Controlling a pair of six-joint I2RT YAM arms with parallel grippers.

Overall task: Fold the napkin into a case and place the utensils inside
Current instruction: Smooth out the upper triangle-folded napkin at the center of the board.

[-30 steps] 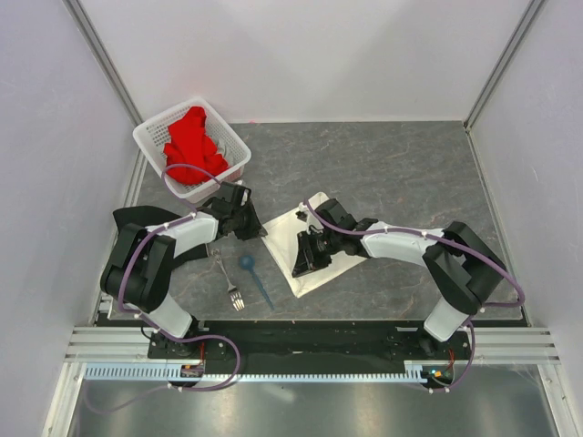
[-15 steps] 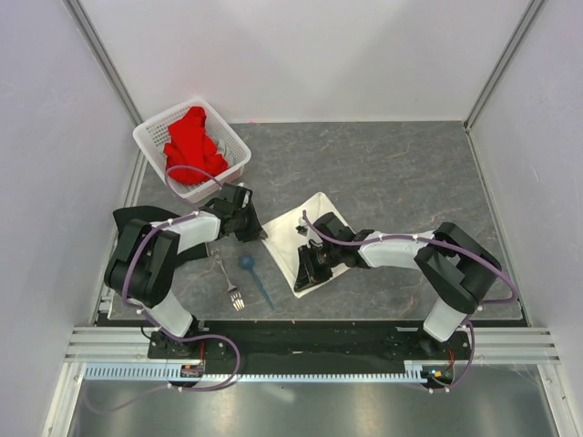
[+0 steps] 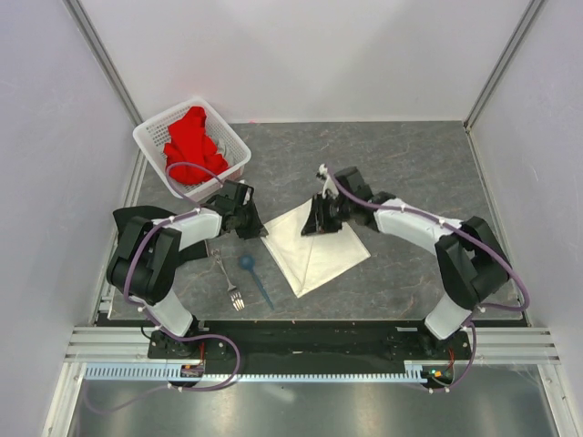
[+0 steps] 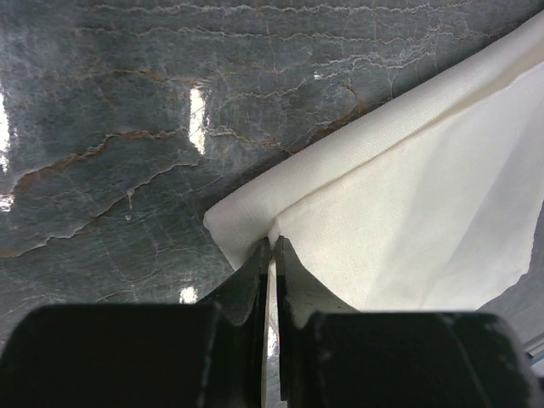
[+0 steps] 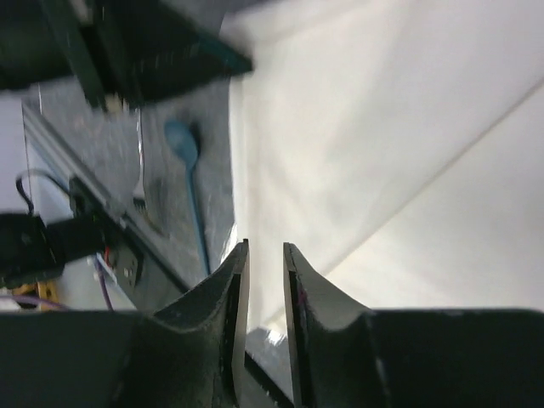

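Left wrist: napkin (image 4: 399,212) corner clamped in left hand (image 4: 272,246), rest lying beyond.

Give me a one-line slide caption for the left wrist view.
Left hand shut on the folded corner of the cream-white fabric napkin on the grey marbled tabletop.
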